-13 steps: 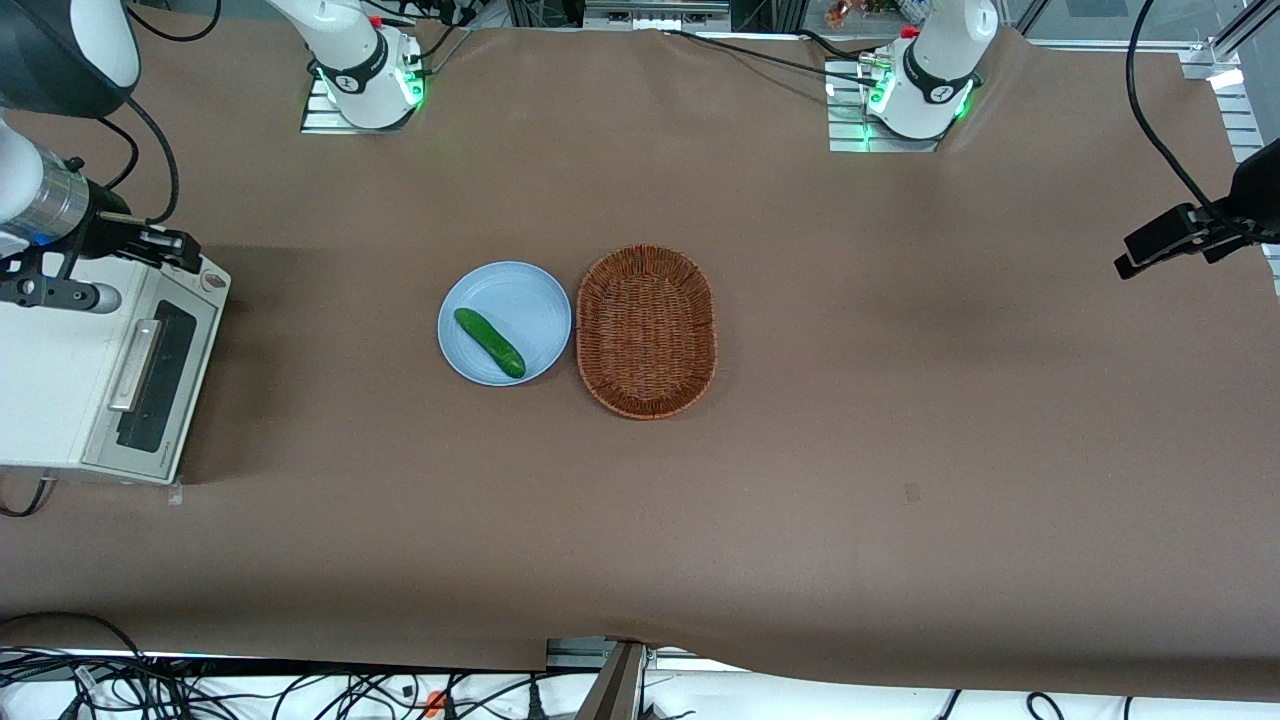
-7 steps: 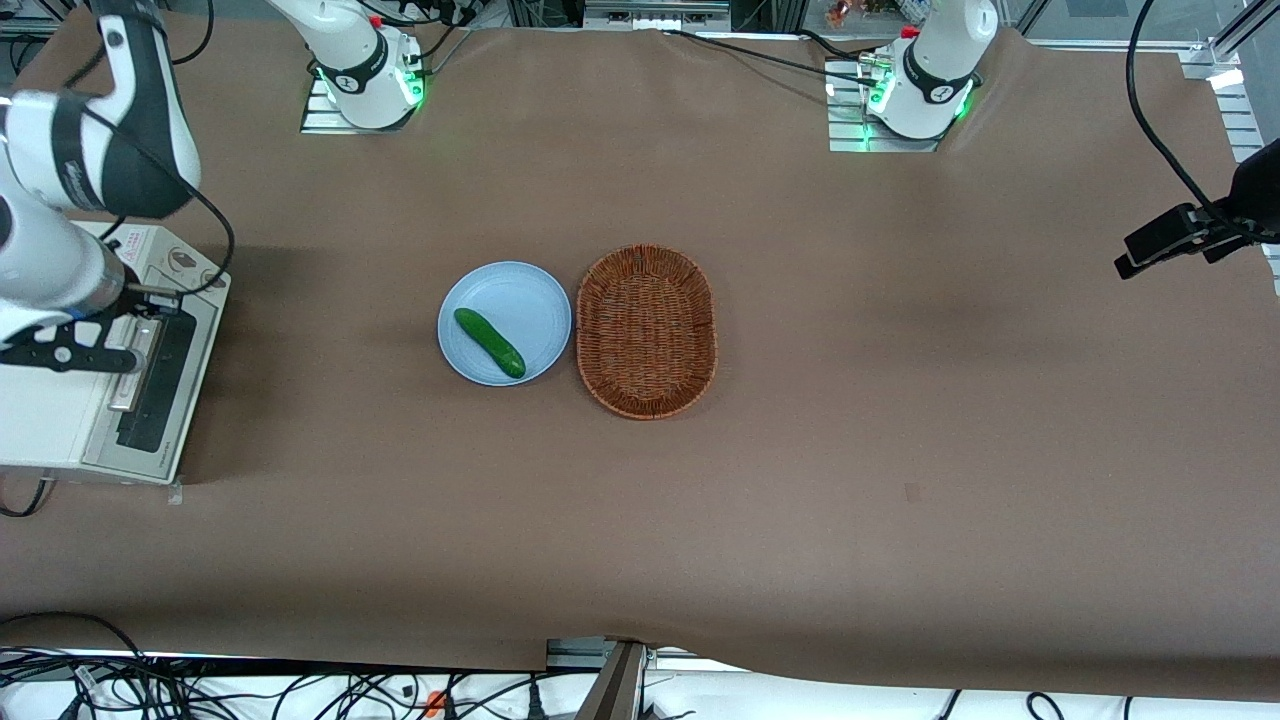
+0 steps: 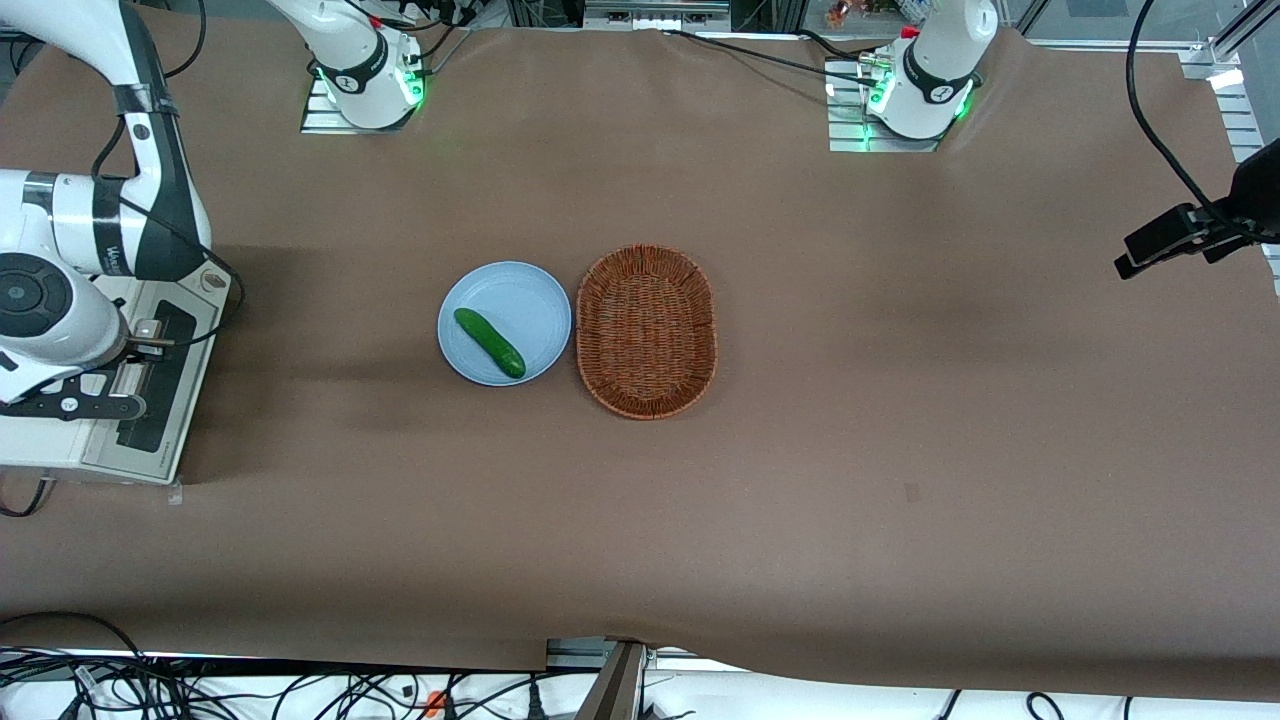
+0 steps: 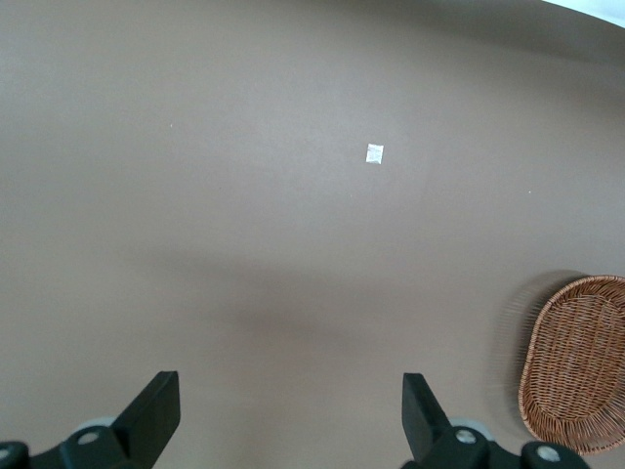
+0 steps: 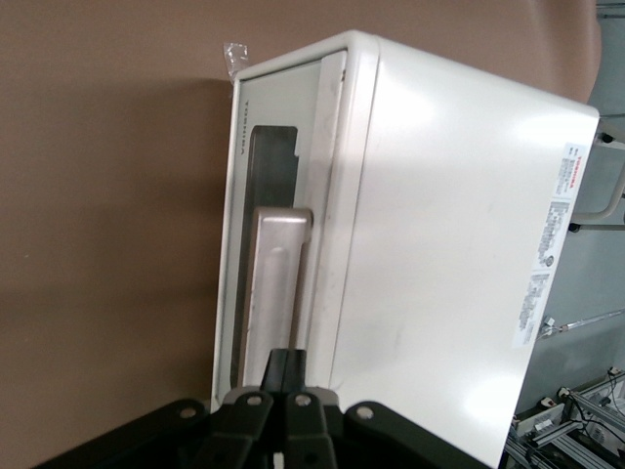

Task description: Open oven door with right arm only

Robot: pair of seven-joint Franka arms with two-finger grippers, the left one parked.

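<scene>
The right arm (image 3: 60,250) holds its tool (image 5: 286,369) with fingers closed together just above the shut oven door (image 5: 278,205) handle (image 5: 275,293), at the tabletop (image 3: 800,500) edge.

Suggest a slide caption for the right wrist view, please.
The gripper, fingers together, above the silver handle of the closed oven door.

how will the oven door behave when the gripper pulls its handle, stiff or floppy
Probably stiff: the oven door looks metal-framed with glass, still shut. The smooth silver handle may be slippery for the gripper, which sits over the handle's end. The oven looks light, so it might slide.
</scene>
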